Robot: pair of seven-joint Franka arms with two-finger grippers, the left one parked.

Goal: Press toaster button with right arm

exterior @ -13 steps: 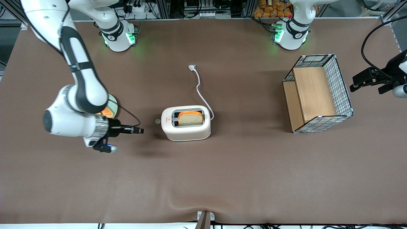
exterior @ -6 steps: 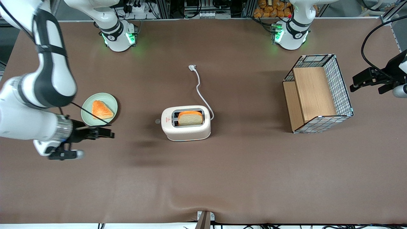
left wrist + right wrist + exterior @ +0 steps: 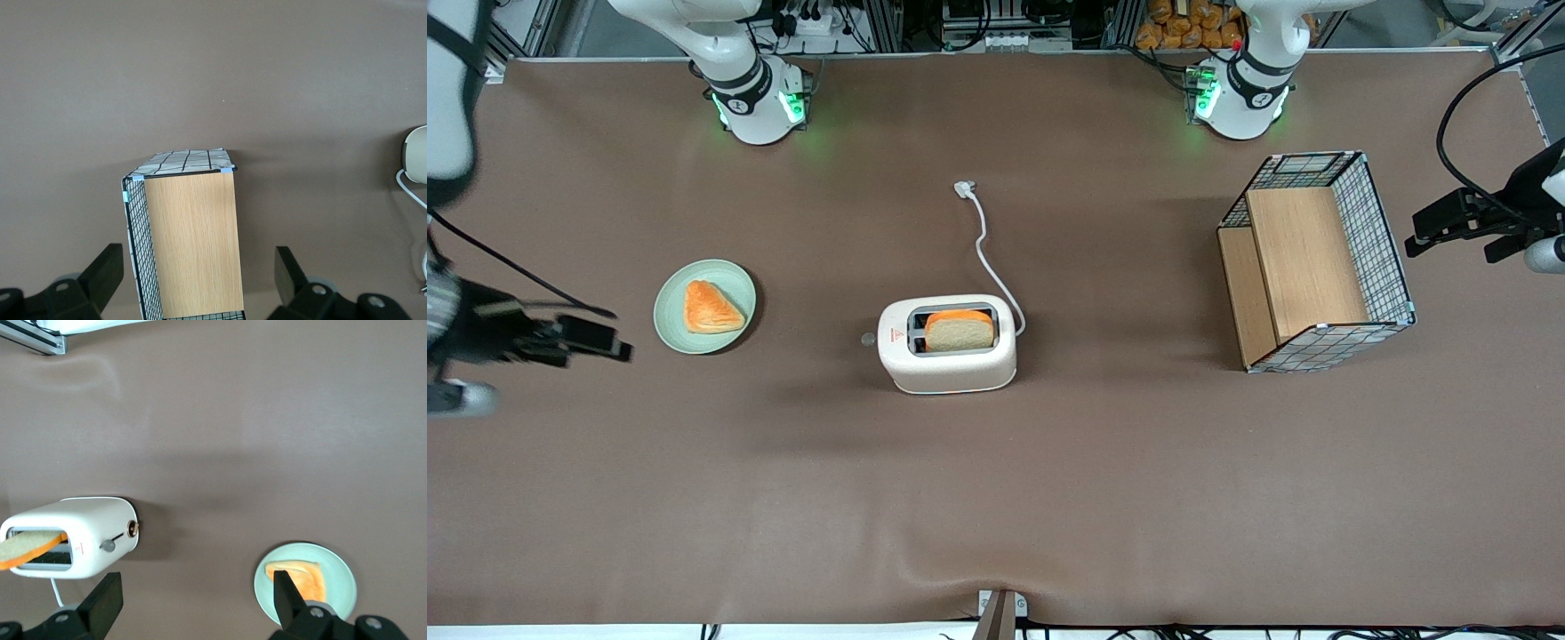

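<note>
The black two-finger gripper point(image 3: 596, 340) hung wide open and empty, well apart from the rounded white toaster point(image 3: 947, 343); pressing well probably required approaching its end-mounted tiny grey button point(image 3: 867, 339) squarely.

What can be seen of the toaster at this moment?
The toaster is small, rounded, glossy white, standing upright mid-table. A bread slice sits in its grey-rimmed slot. A red triangle marks the top; the button projects from that end. Its white cord trails away, unplugged. The hand is open, far off, past the plate.
</note>
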